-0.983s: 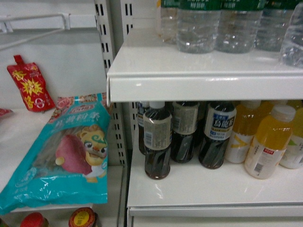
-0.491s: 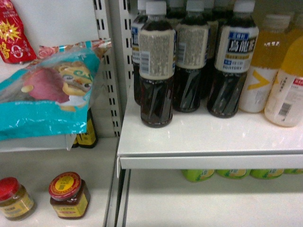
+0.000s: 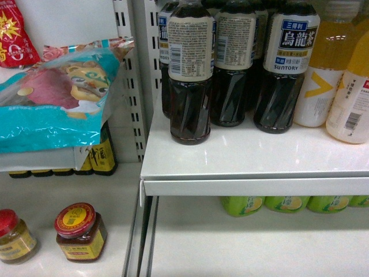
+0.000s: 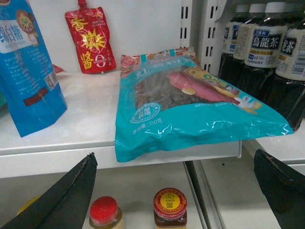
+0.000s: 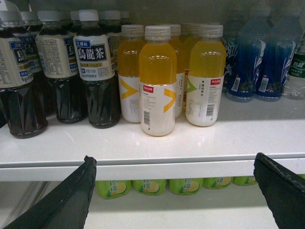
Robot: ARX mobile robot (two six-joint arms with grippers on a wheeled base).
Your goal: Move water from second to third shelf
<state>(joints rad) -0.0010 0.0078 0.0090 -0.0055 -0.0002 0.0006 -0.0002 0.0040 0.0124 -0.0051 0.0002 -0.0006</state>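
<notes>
In the head view no water shows and neither gripper is in sight. The right wrist view catches a clear bottle with a green label (image 5: 297, 71), cut off by the right edge on the drinks shelf; it may be the water. My right gripper (image 5: 175, 156) is open and empty, low in front of that shelf's front lip (image 5: 171, 169), facing the orange drink bottles (image 5: 157, 81). Over at the left bay, my left gripper (image 4: 174, 155) is also open and empty, in front of the shelf edge under a teal snack bag (image 4: 190, 114).
Dark tea bottles (image 3: 190, 75) stand in rows at the shelf's left, orange drinks (image 3: 326, 69) to their right, blue bottles (image 5: 257, 62) further right. Green lemon drinks (image 3: 288, 203) sit on the shelf below. Red-lidded jars (image 3: 79, 232) stand lower left. A slotted upright (image 3: 134, 86) divides the bays.
The head view has swept downward: the upper shelf with the clear water bottles has left the top of the frame, and the lower shelf with green drinks and jars has come into view.
</notes>
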